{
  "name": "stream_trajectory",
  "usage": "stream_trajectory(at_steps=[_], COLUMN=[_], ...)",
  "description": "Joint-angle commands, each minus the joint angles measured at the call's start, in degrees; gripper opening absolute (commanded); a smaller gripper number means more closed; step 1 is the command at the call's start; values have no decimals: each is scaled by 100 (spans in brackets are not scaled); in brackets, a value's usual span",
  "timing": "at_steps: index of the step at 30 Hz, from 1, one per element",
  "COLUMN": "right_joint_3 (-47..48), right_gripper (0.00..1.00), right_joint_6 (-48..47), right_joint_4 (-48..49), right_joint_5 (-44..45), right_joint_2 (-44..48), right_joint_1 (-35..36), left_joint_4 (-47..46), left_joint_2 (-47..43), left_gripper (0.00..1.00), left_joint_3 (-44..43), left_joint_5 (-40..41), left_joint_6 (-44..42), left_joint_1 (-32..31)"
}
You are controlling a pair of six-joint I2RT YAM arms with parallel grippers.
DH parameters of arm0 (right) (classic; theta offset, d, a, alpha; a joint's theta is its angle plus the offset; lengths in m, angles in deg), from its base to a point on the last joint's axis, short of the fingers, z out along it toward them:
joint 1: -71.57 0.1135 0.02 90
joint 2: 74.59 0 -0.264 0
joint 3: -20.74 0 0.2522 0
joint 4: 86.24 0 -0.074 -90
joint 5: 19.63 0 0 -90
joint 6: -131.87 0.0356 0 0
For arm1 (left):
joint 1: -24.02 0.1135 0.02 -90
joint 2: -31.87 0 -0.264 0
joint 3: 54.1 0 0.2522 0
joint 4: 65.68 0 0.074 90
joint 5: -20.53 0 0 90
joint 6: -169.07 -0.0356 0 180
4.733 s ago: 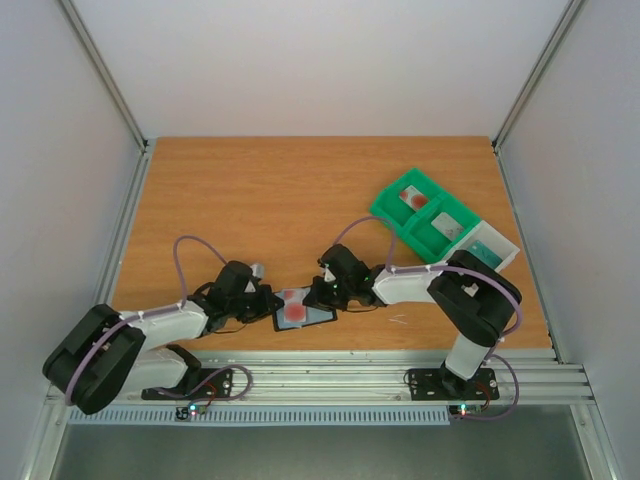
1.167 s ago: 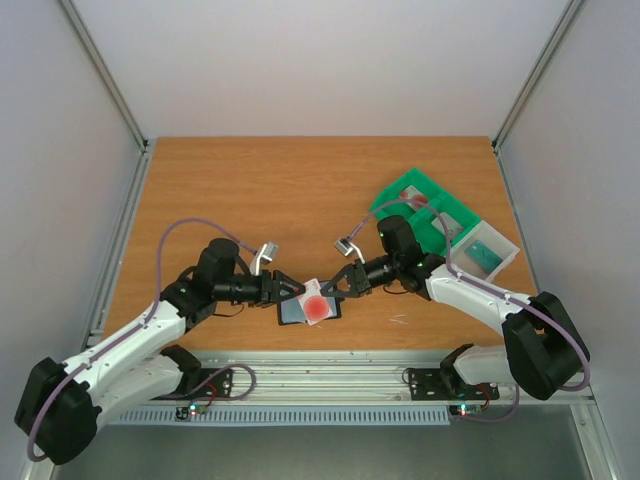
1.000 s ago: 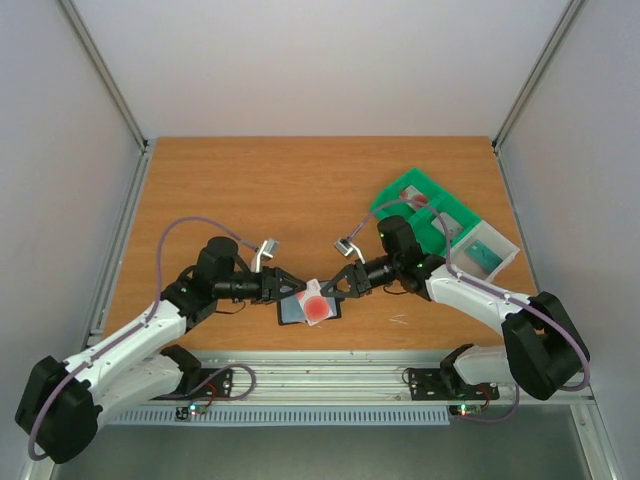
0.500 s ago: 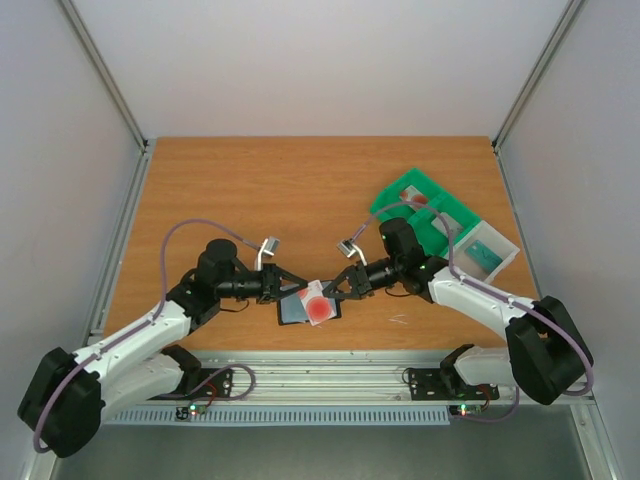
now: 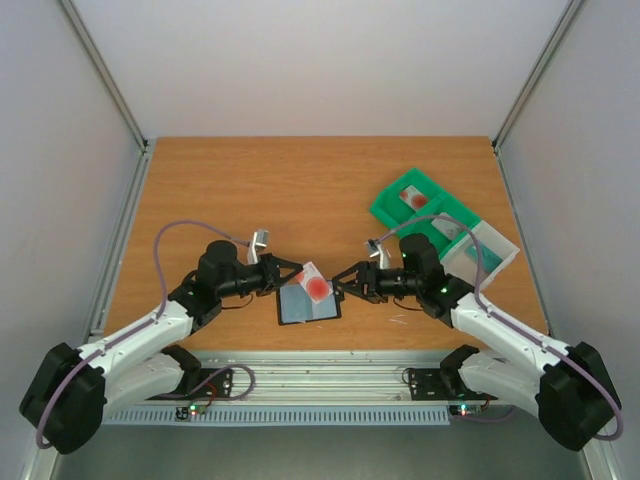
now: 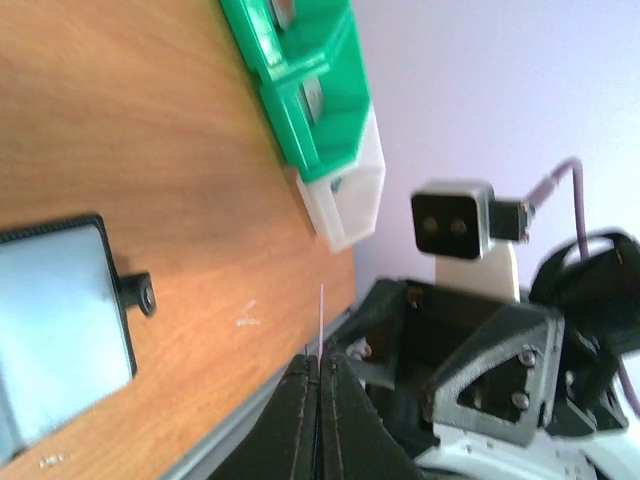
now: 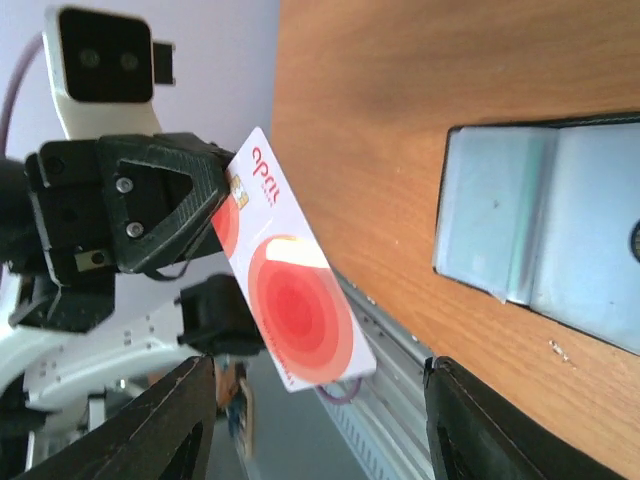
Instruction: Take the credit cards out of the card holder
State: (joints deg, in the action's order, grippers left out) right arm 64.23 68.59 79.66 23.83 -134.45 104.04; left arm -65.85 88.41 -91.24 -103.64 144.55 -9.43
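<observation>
**Pale plastic card out, pinched by the left arm**

The card (image 5: 314, 286) with the round red mark is up off the table (image 5: 250, 190). The left gripper (image 5: 297, 273) is clamped on one short end. Its long axis runs out from those fingertips toward the right gripper (image 5: 341, 284), which faces it with jaws spread, holding nothing, just beside the card's free end but apart from it.

The holder (image 5: 303, 305) lies open and flat on the wood directly under the card. Its blue-grey lining faces up, and I see no card showing in its slots.

The green tray (image 5: 390, 196) sits well off on the right arm's side. There is a red-marked card in its far compartment, something pale in the middle one, and a teal card in the pale end box.

I'd say any trip to that tray favours the right arm, while the left could simply set the card down beside the holder.
</observation>
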Motion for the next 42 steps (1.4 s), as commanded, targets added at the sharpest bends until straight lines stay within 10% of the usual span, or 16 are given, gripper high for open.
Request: stream_trajectory(at_steps=[1, 30, 42], right_joint_3=[-144, 730, 879], right_gripper=[59, 46, 18], right_joint_6=[932, 1586, 1393], right_joint_4=[196, 421, 258], right_joint_5=[1188, 4088, 4290], right_joint_2=[541, 535, 484], right_joint_1=[18, 1601, 1820], left_joint_4=[-779, -2624, -3410], left_joint_2=[238, 757, 999], left_gripper=[1, 0, 0], left_joint_3=[-138, -405, -163], left_joint_5=[877, 2203, 2330], left_joint_6=[159, 1969, 2369], left_joint_1=[-2, -431, -609])
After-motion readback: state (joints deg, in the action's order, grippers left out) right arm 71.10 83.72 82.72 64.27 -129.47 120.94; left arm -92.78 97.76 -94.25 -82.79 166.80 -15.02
